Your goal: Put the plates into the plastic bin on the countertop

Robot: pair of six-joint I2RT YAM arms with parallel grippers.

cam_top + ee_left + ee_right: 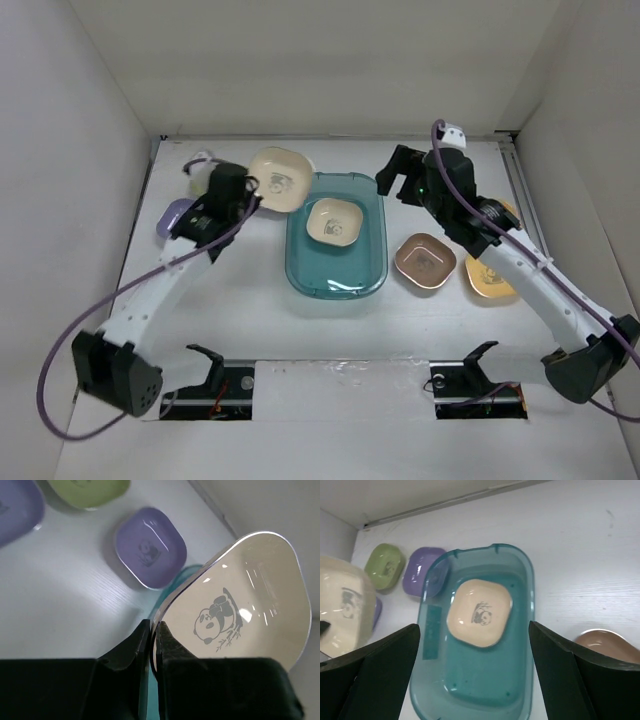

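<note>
Two plates lie nearest the arm bases, on the right of the white worktop (260, 310). One is a brown-pink rounded-square shallow plate (425, 261), right of the bin and apart from it. Just past its right edge is a yellow-orange plate (488, 282), partly covered by the right arm.

Centre: translucent teal-blue rectangular plastic bin (300, 265), long side running near to far. One cream plate with a small panda print (333, 222) lies flat inside, toward the far end.

Left jaws: pressed together on the rim of a second cream panda-print plate (280, 180). The left wrist view shows the thin edge pinched between both fingers (125, 655) with no gap. This plate is held tilted, clear of the worktop, at the bin's far-left corner.

Right jaws: spread wide, holding nothing, touching nothing. They hang over the bin's far-right corner. The right wrist view looks down between the fingers (370, 675) onto the bin and the plate in it.

Far left: a purple plate (150, 547) just beside the bin's far-left corner, a green plate (90, 490) beyond it, and another purple plate (175, 215) partly under the left arm.
</note>
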